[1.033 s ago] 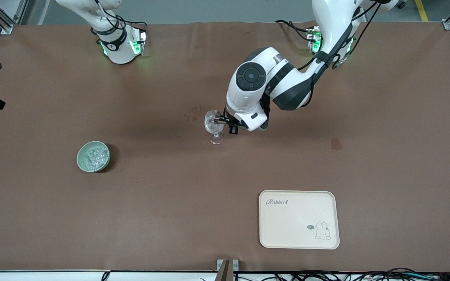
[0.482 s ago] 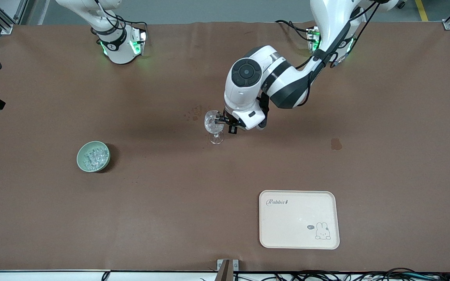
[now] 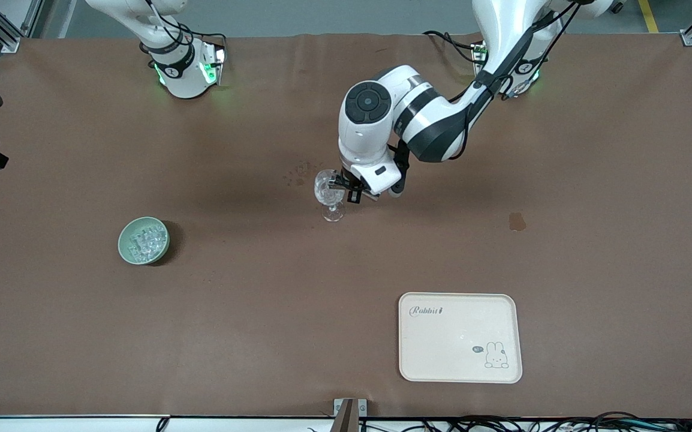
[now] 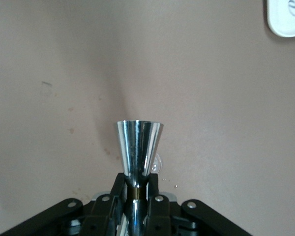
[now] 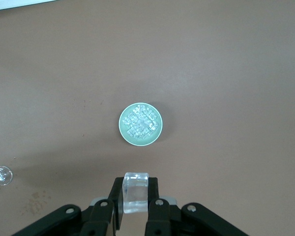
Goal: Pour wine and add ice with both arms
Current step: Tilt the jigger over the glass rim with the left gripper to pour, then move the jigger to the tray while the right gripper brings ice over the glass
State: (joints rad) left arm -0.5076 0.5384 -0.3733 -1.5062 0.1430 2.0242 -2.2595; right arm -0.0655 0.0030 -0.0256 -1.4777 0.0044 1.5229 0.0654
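Note:
My left gripper (image 3: 342,187) is shut on the waist of a small shiny metal cup (image 4: 138,147), right beside the bowl of the clear stemmed wine glass (image 3: 328,193). In the left wrist view my left gripper (image 4: 136,181) holds the cup with its wide mouth pointing away, and part of the glass (image 4: 158,164) shows just past it. The wine itself cannot be made out. My right gripper (image 5: 135,186) is shut on one clear ice cube (image 5: 136,192), high over the table above the pale green bowl (image 5: 124,130). The bowl holds a heap of ice cubes (image 3: 145,240). The right gripper shows at the left edge of the front view.
A cream tray (image 3: 460,337) with a rabbit print lies near the table's front edge, toward the left arm's end. The green bowl (image 3: 123,246) sits toward the right arm's end. The wine glass also shows in the right wrist view (image 5: 1,175).
The left arm's wrist and forearm have swung toward the robots' bases, while its gripper has stayed with the metal cup at the wine glass. The glass and bowl have not moved.

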